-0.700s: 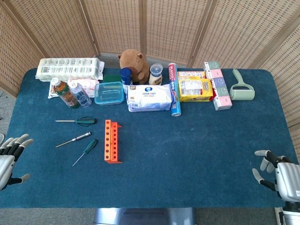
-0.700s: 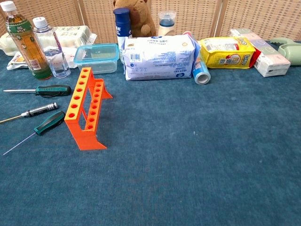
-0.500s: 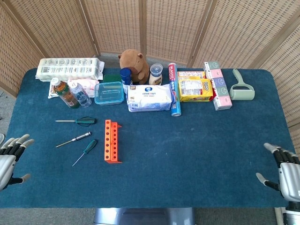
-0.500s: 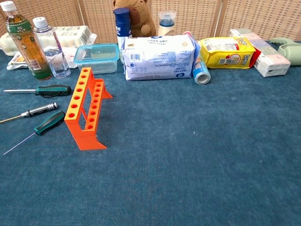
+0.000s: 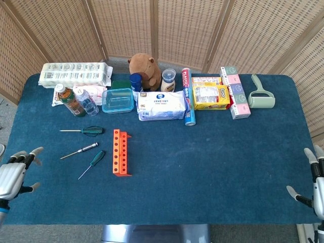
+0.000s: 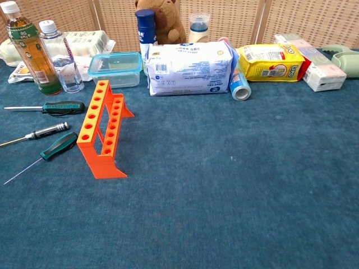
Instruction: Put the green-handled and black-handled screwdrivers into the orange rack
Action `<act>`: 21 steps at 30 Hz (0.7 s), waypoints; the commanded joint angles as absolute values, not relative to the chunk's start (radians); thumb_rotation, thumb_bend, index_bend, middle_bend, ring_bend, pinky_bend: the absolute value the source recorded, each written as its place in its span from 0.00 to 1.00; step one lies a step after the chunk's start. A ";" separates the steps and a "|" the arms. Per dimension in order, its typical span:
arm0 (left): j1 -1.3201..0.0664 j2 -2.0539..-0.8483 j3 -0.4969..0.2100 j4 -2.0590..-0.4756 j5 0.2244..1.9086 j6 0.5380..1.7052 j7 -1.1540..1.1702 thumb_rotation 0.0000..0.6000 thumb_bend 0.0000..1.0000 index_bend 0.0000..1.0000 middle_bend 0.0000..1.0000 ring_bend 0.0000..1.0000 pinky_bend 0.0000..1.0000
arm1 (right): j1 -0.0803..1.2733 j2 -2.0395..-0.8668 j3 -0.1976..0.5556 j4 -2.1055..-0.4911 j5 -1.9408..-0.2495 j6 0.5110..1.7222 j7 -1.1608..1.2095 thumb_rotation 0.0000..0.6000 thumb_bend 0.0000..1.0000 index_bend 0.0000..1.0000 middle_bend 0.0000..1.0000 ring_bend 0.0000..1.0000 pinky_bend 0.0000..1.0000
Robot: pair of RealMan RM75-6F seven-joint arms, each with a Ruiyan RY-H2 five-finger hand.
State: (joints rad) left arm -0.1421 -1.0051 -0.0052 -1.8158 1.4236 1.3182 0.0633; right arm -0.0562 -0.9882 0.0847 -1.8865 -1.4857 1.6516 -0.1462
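Observation:
The orange rack (image 5: 121,151) (image 6: 103,129) stands upright left of the table's middle, its holes showing nothing in them. Left of it lie three screwdrivers. A green-handled one (image 5: 91,130) (image 6: 63,107) lies furthest back. A thin black-and-silver-handled one (image 5: 87,148) (image 6: 49,130) is in the middle. A second green-handled one (image 5: 96,158) (image 6: 58,145) lies nearest. My left hand (image 5: 14,174) hovers at the table's front left corner, fingers spread and holding nothing. My right hand (image 5: 315,185) sits at the front right edge, partly cut off, fingers apart. Neither hand shows in the chest view.
Along the back stand a tea bottle (image 5: 70,100), a water bottle (image 5: 87,103), a clear lidded box (image 5: 118,100), a wipes pack (image 5: 162,105), a plush toy (image 5: 145,70), a yellow packet (image 5: 210,95) and a lint roller (image 5: 261,94). Blue cloth (image 5: 212,157) covers the table.
My right hand has drawn back toward the right edge and its fingers have opened out. My left hand has shifted slightly right and away from the front edge. The screwdrivers and rack have not moved.

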 commanded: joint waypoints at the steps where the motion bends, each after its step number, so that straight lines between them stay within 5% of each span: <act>1: -0.160 -1.056 -0.036 -1.806 1.387 1.322 0.116 1.00 0.00 0.19 0.89 0.81 0.80 | -0.057 -0.980 0.084 -1.886 -1.487 1.648 -0.129 1.00 0.00 0.06 0.00 0.00 0.00; 5: -0.194 -1.099 -0.067 -1.839 1.309 1.288 0.213 1.00 0.00 0.26 0.95 0.89 0.87 | -0.059 -0.967 0.083 -1.885 -1.492 1.645 -0.095 1.00 0.00 0.07 0.00 0.00 0.00; 21: -0.480 -1.166 -0.146 -1.885 0.809 0.961 0.508 1.00 0.00 0.28 0.96 0.89 0.87 | -0.065 -0.947 0.079 -1.889 -1.499 1.640 -0.053 1.00 0.00 0.08 0.00 0.00 0.00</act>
State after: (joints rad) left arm -0.4290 -1.1429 -0.1342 -1.8916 0.8719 1.0069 0.4771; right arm -0.0648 -0.9472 0.0799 -1.8891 -1.4980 1.6408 -0.0527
